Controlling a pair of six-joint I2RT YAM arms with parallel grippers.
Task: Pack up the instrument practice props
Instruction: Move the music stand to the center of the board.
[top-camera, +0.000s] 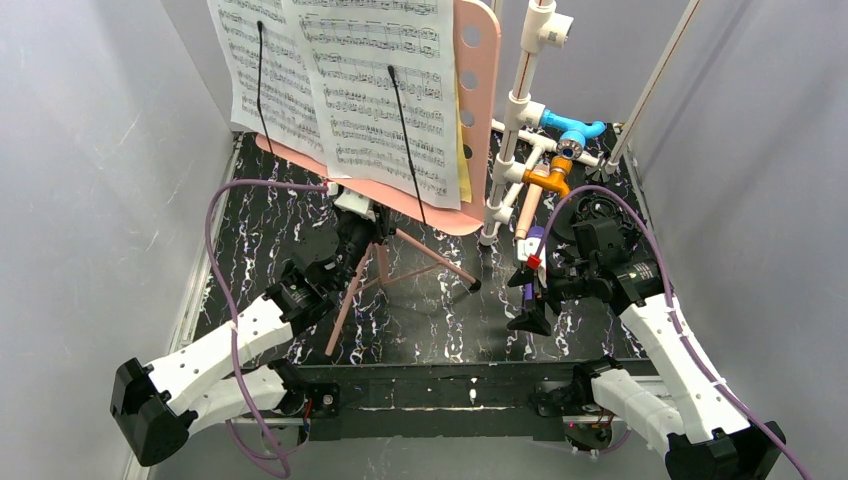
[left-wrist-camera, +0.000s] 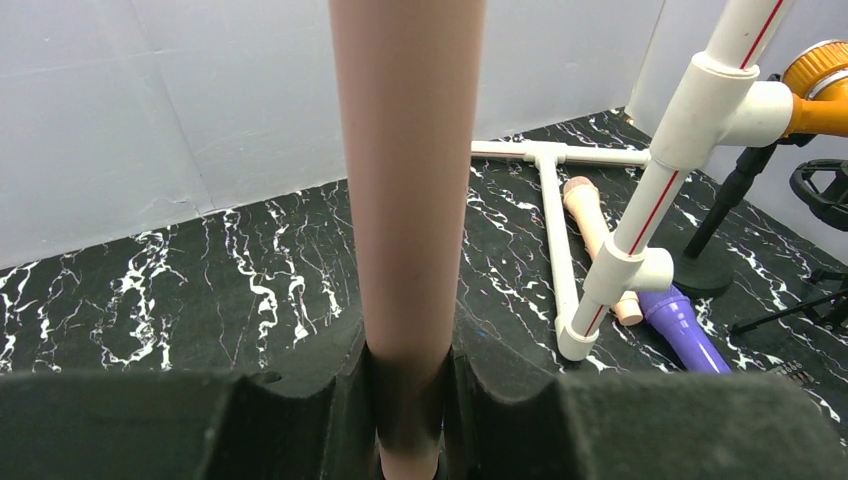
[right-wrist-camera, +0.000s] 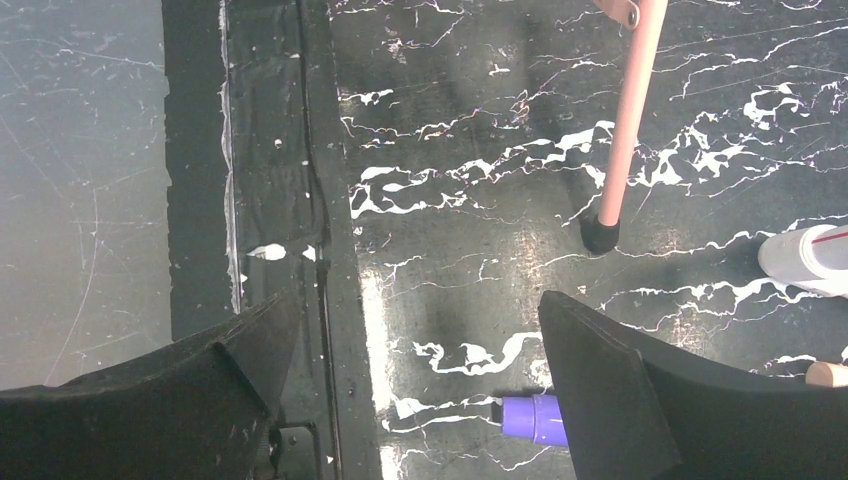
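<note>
The pink perforated sheet-music holder (top-camera: 478, 90) stands at the back centre on its folding tripod legs (top-camera: 432, 256), with printed music pages (top-camera: 340, 80) clipped on its face. My left gripper (top-camera: 350, 232) is shut on the holder's pink pole (left-wrist-camera: 405, 200), which runs up between the jaws of the left gripper (left-wrist-camera: 410, 400). The purple microphone (left-wrist-camera: 685, 330) and the beige microphone (left-wrist-camera: 598, 235) lie on the table by the pipe frame. My right gripper (top-camera: 528, 290) hangs open over the table, the right gripper (right-wrist-camera: 415, 310) holding nothing, with the purple microphone's end (right-wrist-camera: 535, 418) by its right finger.
A white pipe frame (top-camera: 520, 110) with blue and orange fittings stands at the back right, its foot (left-wrist-camera: 578, 340) near the microphones. A black stand (left-wrist-camera: 720, 225) with a round base sits beyond it. Grey walls close in on both sides. One black-tipped stand leg (right-wrist-camera: 602, 235) is ahead of the right gripper.
</note>
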